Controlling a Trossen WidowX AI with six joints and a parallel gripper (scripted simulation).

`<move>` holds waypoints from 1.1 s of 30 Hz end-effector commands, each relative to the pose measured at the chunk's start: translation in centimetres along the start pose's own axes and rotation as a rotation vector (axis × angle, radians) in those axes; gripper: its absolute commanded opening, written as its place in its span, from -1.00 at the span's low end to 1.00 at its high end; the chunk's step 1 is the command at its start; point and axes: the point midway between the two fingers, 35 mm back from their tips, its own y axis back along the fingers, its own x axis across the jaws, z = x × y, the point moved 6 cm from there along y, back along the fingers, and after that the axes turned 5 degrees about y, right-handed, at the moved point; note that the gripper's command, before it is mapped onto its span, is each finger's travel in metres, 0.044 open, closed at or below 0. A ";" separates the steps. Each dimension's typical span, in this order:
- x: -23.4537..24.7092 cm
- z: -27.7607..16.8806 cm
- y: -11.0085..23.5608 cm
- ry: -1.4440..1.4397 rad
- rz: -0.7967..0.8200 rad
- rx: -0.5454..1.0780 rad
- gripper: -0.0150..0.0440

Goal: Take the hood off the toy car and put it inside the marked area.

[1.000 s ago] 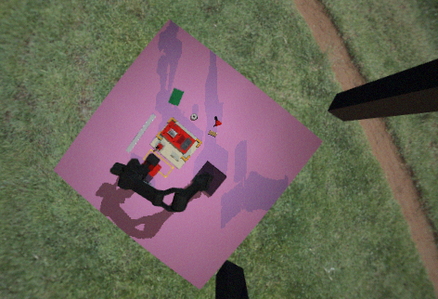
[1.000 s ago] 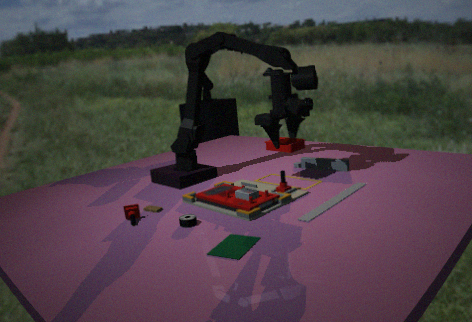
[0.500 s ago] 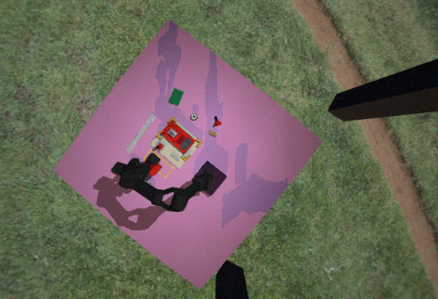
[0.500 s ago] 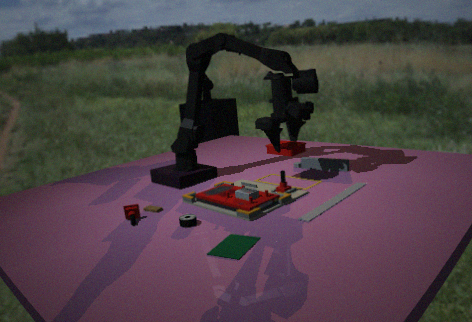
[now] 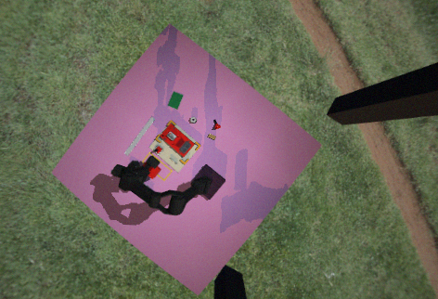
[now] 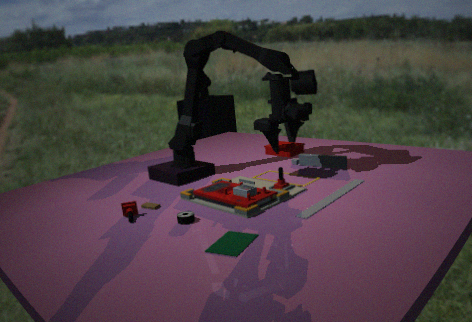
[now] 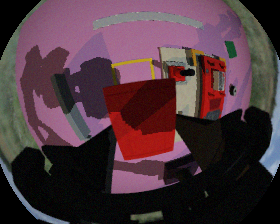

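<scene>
The hood, a red box-like piece (image 5: 154, 172) (image 6: 295, 149) (image 7: 141, 142), is held between the fingers of my gripper (image 6: 284, 147) (image 7: 144, 122), in the air above the table. The toy car (image 5: 178, 140) (image 6: 206, 194) (image 7: 207, 92) is a red body on a cream base with yellow corners. The marked area is a yellow outline (image 5: 169, 175) (image 6: 312, 181) (image 7: 133, 61) beside the car. In the wrist view the hood hides the outline's near part; in the exterior view the hood hangs behind and above it. The top view shows the arm over part of this region.
A red piece with a black stick (image 6: 281, 184) stands on the cream base. A grey block (image 6: 320, 161) (image 7: 71, 107) and a long grey strip (image 5: 139, 136) (image 6: 332, 199) (image 7: 148, 19) lie nearby. A green plate (image 5: 175, 100) (image 6: 232, 243), a wheel (image 5: 193, 120) (image 6: 185, 217) and small parts lie beyond the car.
</scene>
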 end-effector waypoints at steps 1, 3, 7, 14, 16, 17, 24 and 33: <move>0.0 0.0 -0.4 -0.003 -0.003 -0.001 -0.49; 0.0 0.0 -0.5 -0.003 -0.003 -0.001 -0.49; 0.0 0.0 -0.8 -0.003 -0.003 -0.001 -0.49; 0.0 0.0 -1.4 -0.003 -0.003 -0.001 -0.49; 0.0 0.0 -1.6 -0.003 -0.003 -0.001 -0.49; 0.0 0.0 -1.7 -0.003 -0.003 -0.001 -0.49; 0.0 0.0 -2.2 -0.003 -0.003 -0.001 -0.49; 0.0 0.0 -3.0 -0.003 -0.003 -0.001 -0.49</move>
